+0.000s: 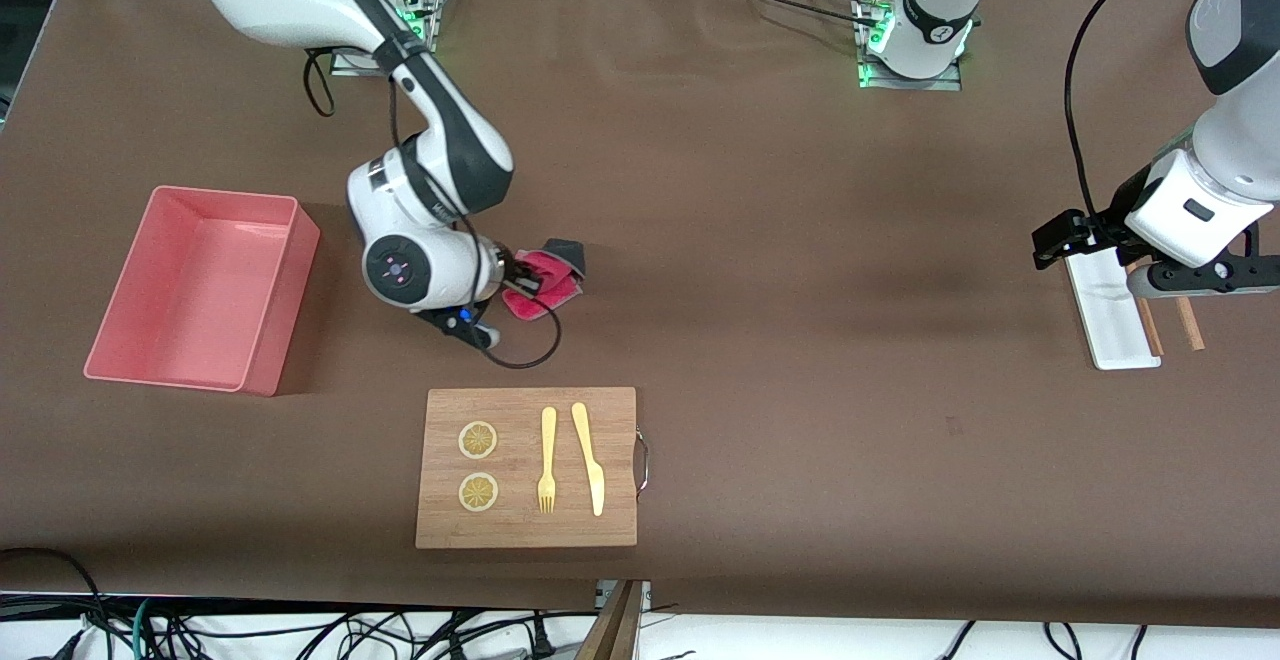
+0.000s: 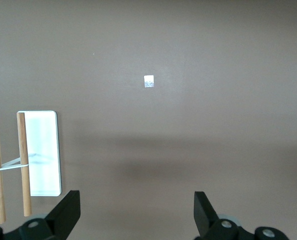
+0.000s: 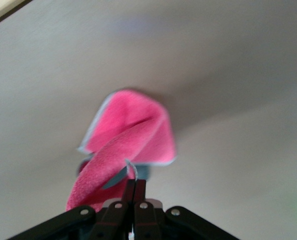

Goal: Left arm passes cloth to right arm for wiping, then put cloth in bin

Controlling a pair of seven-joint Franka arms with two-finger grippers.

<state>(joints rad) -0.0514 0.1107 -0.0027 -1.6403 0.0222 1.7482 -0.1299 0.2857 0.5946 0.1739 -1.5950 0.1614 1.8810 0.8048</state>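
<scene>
The cloth [image 1: 548,278] is bunched up, magenta-pink with a dark grey corner, and hangs over the brown table between the bin and the table's middle. My right gripper [image 1: 518,286] holds it up off the table, shut on one edge. In the right wrist view the closed gripper [image 3: 135,189] pinches the pink cloth [image 3: 133,131], which hangs bunched from it clear of the table. The pink bin [image 1: 140,345] stands at the right arm's end, apart from the cloth. My left gripper [image 1: 1205,286] waits high at the left arm's end; in its wrist view the gripper [image 2: 137,212] stands wide open with nothing in it.
A wooden cutting board [image 1: 527,530] with two lemon slices, a yellow fork and a knife lies nearer the front camera than the cloth. A white oblong tray [image 1: 1115,325] [image 2: 42,150] with two banded wooden sticks [image 2: 23,165] lies under the left arm.
</scene>
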